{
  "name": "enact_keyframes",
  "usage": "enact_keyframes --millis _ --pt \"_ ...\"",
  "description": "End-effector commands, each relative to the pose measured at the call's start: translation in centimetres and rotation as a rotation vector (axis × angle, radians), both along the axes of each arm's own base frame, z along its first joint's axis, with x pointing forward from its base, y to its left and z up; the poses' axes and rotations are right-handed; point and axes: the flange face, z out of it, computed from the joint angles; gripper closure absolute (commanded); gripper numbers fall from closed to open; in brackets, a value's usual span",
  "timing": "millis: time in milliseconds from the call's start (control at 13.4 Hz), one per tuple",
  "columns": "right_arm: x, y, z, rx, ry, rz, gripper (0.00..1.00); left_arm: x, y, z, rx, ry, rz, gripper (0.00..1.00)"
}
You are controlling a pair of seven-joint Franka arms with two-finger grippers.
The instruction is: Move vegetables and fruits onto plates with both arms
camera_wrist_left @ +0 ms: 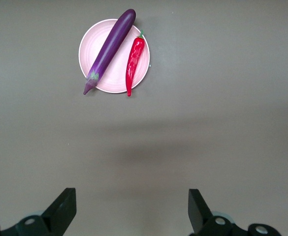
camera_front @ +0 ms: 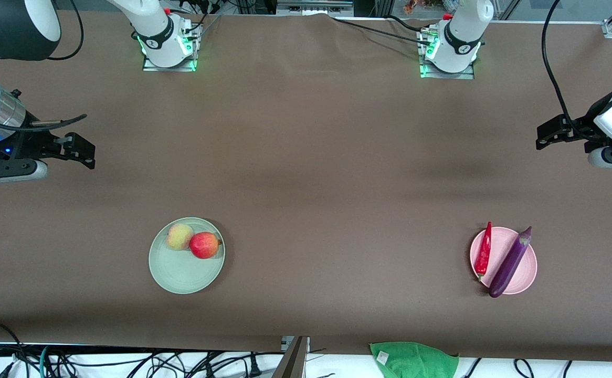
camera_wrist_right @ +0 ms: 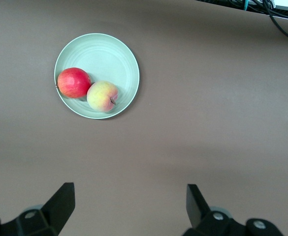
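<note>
On the pale green plate (camera_front: 180, 275) toward the right arm's end lie a yellowish-pink peach (camera_front: 179, 236) and a round red fruit (camera_front: 204, 245), touching. The pink plate (camera_front: 524, 273) toward the left arm's end carries a purple eggplant (camera_front: 510, 261) and a red chili (camera_front: 484, 251), both overhanging its rim. My right gripper (camera_front: 83, 149) hangs open and empty over bare table at its own end; in its wrist view (camera_wrist_right: 129, 206) the green plate (camera_wrist_right: 109, 54) lies well away. My left gripper (camera_front: 543, 137) is likewise open and empty (camera_wrist_left: 132, 209), apart from the eggplant (camera_wrist_left: 110, 49) and chili (camera_wrist_left: 134, 61).
A green cloth (camera_front: 413, 359) hangs at the table edge nearest the front camera, toward the left arm's end. Cables run along that edge and near both arm bases (camera_front: 168, 50) (camera_front: 450, 52). Brown tabletop spreads between the two plates.
</note>
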Motion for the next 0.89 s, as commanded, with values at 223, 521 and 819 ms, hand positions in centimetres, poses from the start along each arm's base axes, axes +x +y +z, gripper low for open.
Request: enact_keyframes --millis 223,521,819 --pt "0.17 -0.01 0.49 -0.015 -0.008 -0.009 0.0 -0.09 -0.29 -0.37 0.012 0.012 0.005 0.0" --pt "0.17 -0.01 0.49 -0.015 -0.008 -0.009 0.0 0.07 -0.6 -0.37 0.005 0.016 0.002 0.0" --pt "0.17 -0.01 0.49 -0.015 -0.008 -0.009 0.0 -0.2 -0.49 -0.61 0.006 0.04 0.005 0.0"
